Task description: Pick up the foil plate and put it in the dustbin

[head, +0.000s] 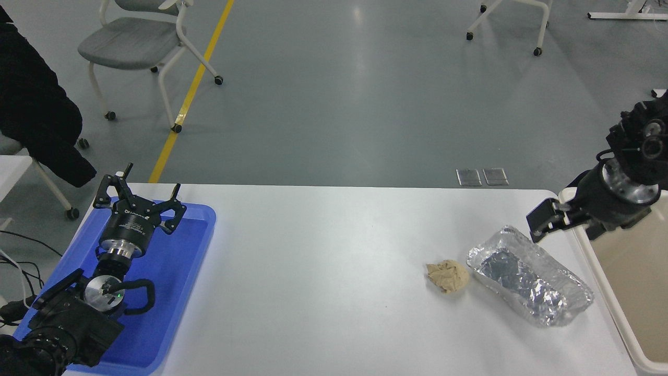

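Note:
The foil plate (529, 277) lies flat on the white table at the right, crinkled and silver, slanting from far left to near right. The cream dustbin (609, 303) stands just right of it at the table's right edge. My right gripper (569, 227) is open and empty. It hangs high near the dustbin's far left corner, just beyond the plate's far end and not touching it. My left gripper (138, 193) is open and parked over the blue tray at the lower left.
A crumpled tan paper ball (448, 275) lies close to the plate's left side. The flat blue tray (172, 271) sits at the table's left edge. Chairs and a person's dark coat (36, 104) are beyond the table.

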